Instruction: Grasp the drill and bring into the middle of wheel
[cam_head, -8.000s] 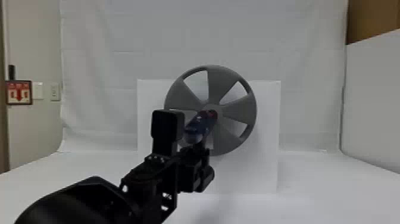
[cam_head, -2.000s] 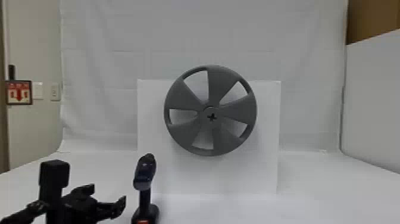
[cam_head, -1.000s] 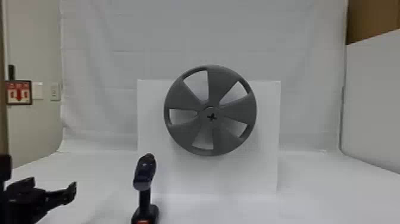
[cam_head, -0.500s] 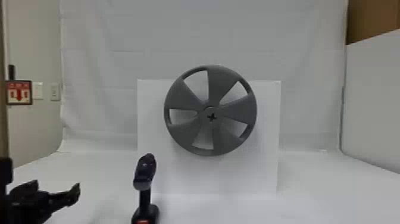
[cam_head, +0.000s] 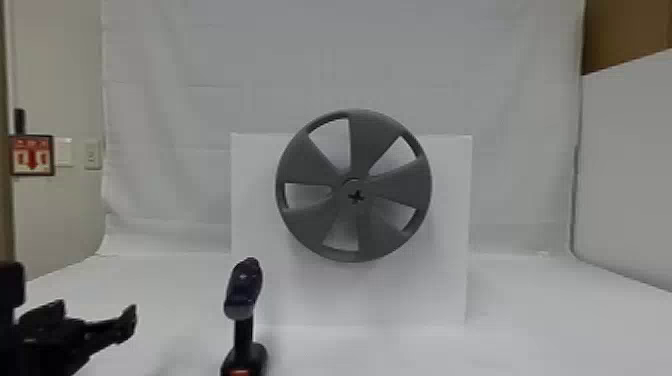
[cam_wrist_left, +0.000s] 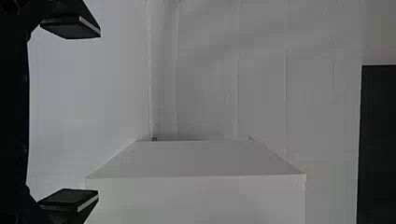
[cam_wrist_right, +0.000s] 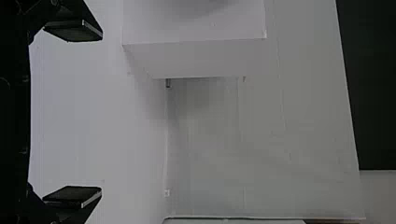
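Two fingers (cam_wrist_left: 72, 28) stand wide apart on the empty left gripper (cam_head: 96, 309) and the empty right gripper (cam_wrist_right: 102, 113).

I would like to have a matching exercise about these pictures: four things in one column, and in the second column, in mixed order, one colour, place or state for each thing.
Column 1
1. Drill
2. Wheel
3. Left claw
4. Wall sign

Column 2
A. open, with nothing between its fingers
B. red and white, inside a dark frame
C. standing upright on the white surface
D. grey and round, with five openings

Right pairs: 1-C, 2-D, 3-A, 4-B
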